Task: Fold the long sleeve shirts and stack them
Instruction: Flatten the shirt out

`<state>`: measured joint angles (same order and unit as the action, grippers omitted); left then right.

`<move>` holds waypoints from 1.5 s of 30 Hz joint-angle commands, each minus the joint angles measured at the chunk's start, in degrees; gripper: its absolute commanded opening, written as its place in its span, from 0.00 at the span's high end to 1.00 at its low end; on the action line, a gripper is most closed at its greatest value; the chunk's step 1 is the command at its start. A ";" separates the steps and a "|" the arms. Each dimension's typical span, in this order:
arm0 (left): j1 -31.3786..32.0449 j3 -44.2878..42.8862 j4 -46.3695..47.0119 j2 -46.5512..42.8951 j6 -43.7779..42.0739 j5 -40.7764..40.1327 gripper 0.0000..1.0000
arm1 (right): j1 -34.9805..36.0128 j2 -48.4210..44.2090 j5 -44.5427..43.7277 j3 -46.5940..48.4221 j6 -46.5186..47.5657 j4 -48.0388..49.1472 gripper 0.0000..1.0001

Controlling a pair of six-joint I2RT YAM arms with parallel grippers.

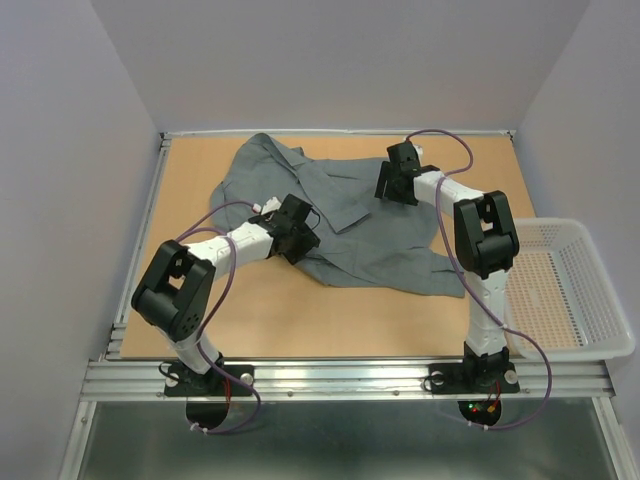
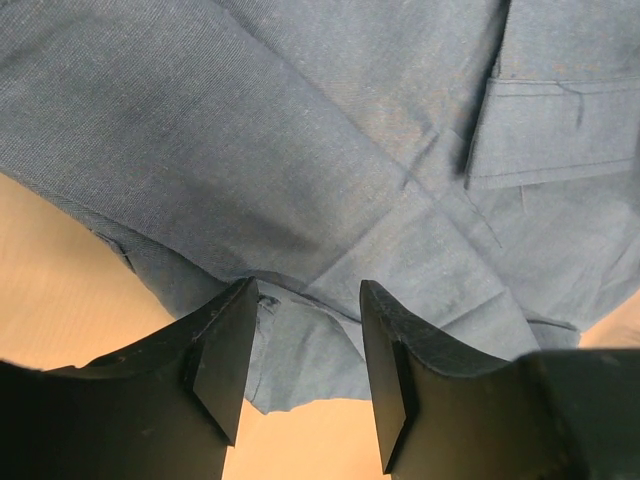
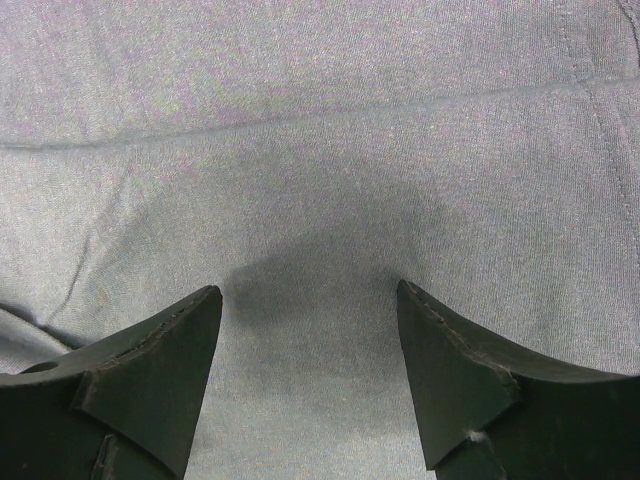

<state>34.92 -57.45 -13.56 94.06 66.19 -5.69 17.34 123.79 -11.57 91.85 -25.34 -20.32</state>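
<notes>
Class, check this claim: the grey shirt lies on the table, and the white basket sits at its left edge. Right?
No: the basket sits at the table's right edge, as the top view shows. The grey shirt does lie on it.

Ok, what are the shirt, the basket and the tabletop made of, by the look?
Shirt: woven cloth, matte grey, maybe cotton or a blend; the wrist views show a fine weave, stitched seams and soft creases.
Basket: white plastic, seemingly moulded; regular mesh of small holes, stiff rim.
Tabletop: wood or wood-look board, smooth matte tan; can't tell which.
</notes>
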 commanded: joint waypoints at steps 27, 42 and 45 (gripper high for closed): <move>-0.37 -7.14 -4.89 5.00 -8.00 -7.04 1.00 | -0.38 3.48 -0.47 0.60 -1.20 -0.16 0.25; -4.41 0.22 -24.93 -16.69 -30.06 1.18 1.00 | -8.02 7.78 -1.70 8.51 -2.52 -0.25 0.25; -4.86 3.13 -28.44 -20.84 -31.91 7.26 1.00 | -9.08 9.01 -1.70 11.76 -1.91 -0.34 0.25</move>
<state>30.85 -57.65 -33.54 77.47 39.72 -6.37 10.15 129.19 -12.03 99.83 -27.11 -18.55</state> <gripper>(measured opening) 0.026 0.751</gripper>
